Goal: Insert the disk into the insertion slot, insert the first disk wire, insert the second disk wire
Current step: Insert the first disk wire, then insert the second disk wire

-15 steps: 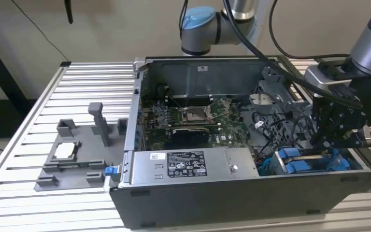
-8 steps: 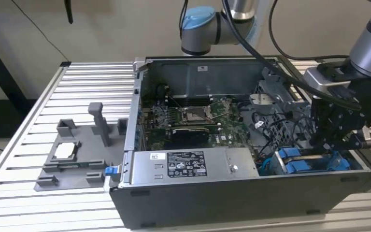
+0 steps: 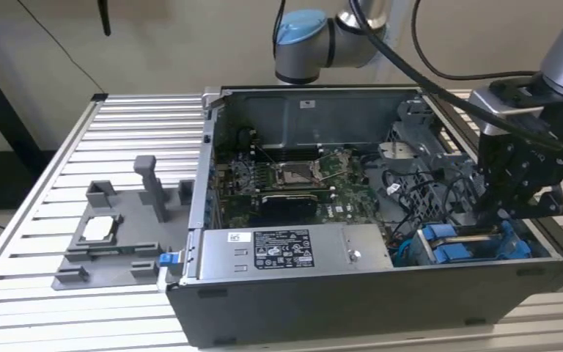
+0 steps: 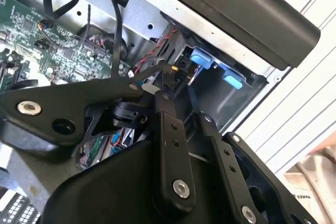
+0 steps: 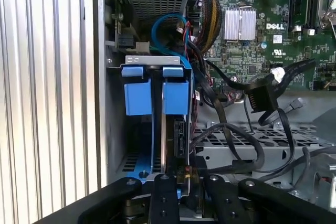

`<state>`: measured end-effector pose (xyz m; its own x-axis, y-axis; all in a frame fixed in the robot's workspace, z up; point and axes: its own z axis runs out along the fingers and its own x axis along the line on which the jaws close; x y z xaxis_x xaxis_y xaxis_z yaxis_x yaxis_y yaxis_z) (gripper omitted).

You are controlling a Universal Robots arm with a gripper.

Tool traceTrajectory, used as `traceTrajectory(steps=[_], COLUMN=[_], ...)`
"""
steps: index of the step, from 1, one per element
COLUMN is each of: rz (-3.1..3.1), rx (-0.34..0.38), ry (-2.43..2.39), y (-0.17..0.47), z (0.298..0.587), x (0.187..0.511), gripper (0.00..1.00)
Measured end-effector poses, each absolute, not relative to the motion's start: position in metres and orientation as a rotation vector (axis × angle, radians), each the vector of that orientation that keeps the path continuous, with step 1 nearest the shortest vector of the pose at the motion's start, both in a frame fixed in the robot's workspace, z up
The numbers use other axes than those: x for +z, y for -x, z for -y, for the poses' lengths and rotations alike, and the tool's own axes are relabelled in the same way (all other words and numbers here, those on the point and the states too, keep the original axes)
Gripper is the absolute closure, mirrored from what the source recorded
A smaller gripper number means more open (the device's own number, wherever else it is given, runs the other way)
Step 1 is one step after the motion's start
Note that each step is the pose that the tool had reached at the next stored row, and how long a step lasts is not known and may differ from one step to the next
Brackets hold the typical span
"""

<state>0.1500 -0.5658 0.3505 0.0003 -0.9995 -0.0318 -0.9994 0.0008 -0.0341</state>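
The disk (image 5: 179, 132) stands edge-on in the insertion slot (image 5: 152, 59) of the grey drive cage, its blue carrier tabs (image 5: 175, 96) at the cage mouth. In the exterior view the blue carrier (image 3: 454, 248) sits at the case's front corner on that view's right. My gripper (image 5: 185, 178) hangs right over the disk's connector edge, shut on a small black wire plug (image 4: 171, 72). Its fingers (image 5: 160, 198) bracket the plug close to the drive. The exterior view has the gripper (image 3: 498, 220) reaching down into the cage. A second black plug (image 5: 261, 98) on its cable lies loose over the cage.
The open computer case (image 3: 360, 293) rests on a slatted table. Its motherboard (image 3: 301, 176) and power supply (image 3: 272, 253) lie inside. Black cables (image 5: 236, 145) loop across the metal cage beside the disk. A grey plastic fixture tray (image 3: 115, 235) stands on the exterior view's left.
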Motion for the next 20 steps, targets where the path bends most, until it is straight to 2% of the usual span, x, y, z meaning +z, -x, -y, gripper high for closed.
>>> traceTrajectory(steps=[20], rz=[-2.189], rx=[-0.002], ry=[2.188], y=[-0.150], z=[0.566], x=[0.405], gripper=[0.73])
